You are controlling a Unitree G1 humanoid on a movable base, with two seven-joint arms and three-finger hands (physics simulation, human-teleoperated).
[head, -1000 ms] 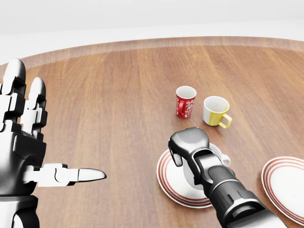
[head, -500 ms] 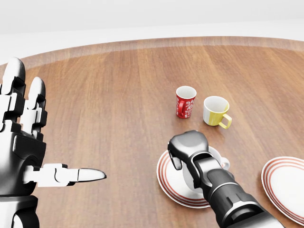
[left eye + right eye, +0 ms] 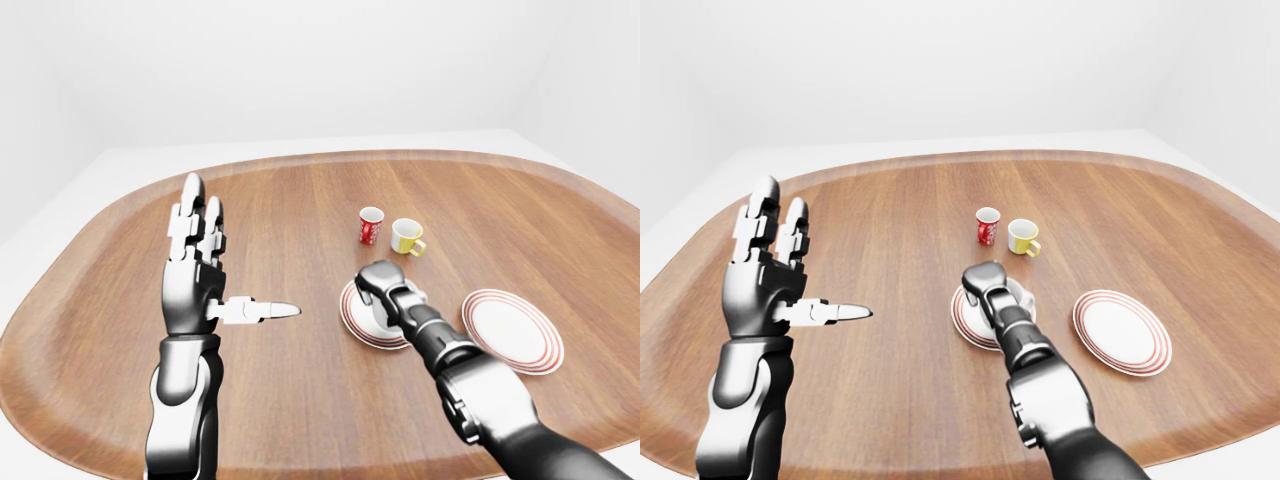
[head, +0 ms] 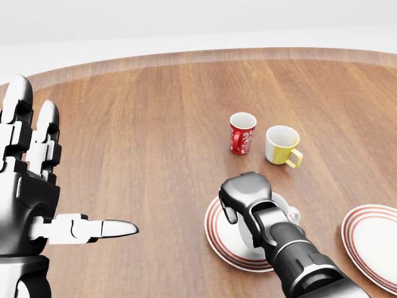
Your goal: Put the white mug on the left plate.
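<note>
Three mugs and two plates are counted. The white mug stands on the left plate, lower centre of the head view, gripped by the right hand. The left hand is spread wide. The red mug is patterned; no legible writing is seen.

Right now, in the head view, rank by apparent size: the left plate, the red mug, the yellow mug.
1. left plate, largest though partly hidden by the right hand.
2-3. yellow mug and red mug look about alike; I won't rank them.
</note>
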